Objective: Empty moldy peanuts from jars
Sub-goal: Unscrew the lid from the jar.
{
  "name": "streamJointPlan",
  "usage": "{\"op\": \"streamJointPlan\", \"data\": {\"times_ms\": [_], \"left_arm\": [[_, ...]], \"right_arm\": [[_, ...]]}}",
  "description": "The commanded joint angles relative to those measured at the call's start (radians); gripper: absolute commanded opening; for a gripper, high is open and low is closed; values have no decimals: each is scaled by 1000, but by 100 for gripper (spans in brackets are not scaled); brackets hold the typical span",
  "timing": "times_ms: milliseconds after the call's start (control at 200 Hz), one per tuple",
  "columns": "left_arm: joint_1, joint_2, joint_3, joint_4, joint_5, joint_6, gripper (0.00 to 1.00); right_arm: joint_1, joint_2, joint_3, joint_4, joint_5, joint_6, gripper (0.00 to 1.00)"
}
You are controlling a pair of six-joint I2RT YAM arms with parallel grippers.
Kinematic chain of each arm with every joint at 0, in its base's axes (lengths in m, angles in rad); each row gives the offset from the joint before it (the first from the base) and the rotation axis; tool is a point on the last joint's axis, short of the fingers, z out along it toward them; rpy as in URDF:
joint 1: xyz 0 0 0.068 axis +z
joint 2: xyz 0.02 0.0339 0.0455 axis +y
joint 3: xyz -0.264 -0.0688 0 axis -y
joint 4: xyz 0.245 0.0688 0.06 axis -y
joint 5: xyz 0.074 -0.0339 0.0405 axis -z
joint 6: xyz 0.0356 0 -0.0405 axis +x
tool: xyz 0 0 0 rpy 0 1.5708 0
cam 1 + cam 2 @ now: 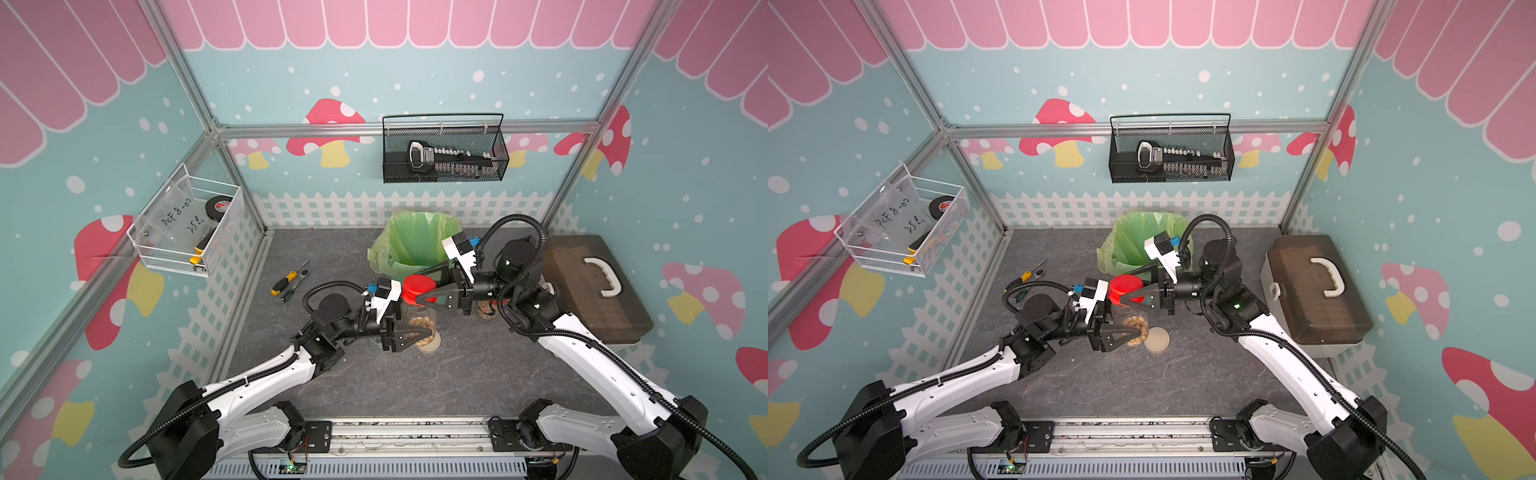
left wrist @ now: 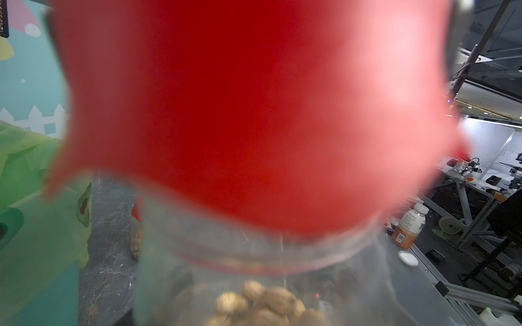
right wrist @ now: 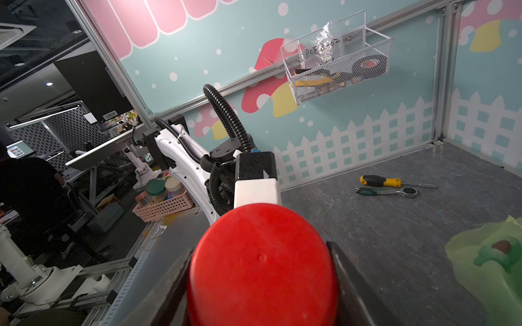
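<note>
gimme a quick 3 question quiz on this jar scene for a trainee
1. True or false: the beige lid is screwed onto a jar.
2. What are the fingers of the right gripper clamped on? A red lid, B screwdriver, C green bag.
3. Fill in: the left gripper holds the clear ___ of peanuts.
Key: 1 false, it lies on the table; 2 A; 3 jar.

Yellow-handled screwdriver (image 3: 381, 180) lies beside a ratchet (image 3: 387, 192) — brown toolbox (image 1: 1300, 299) well apart.
</note>
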State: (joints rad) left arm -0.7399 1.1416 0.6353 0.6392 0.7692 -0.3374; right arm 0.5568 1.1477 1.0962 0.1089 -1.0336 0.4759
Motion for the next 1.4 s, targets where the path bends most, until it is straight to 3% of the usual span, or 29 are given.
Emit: {"op": "streamJointPlan", "data": {"times_ms": [0,555,900,1391], "left_arm": [[8,-8,1,11,-24,-8,66],[20,-3,-2,7,-66,-8,66],[23,-12,-6,-19,-127,7,66],[26,-39,-28,-40,-299,29,66]], "right_arm": [[-10,-36,1,-31,60,-28,50],[-26,-102,-2,-122,281,-69,47],[-27,-187,-28,-183,527,-92,46],[-25,-355,-149,-402,849,-121,45]]}}
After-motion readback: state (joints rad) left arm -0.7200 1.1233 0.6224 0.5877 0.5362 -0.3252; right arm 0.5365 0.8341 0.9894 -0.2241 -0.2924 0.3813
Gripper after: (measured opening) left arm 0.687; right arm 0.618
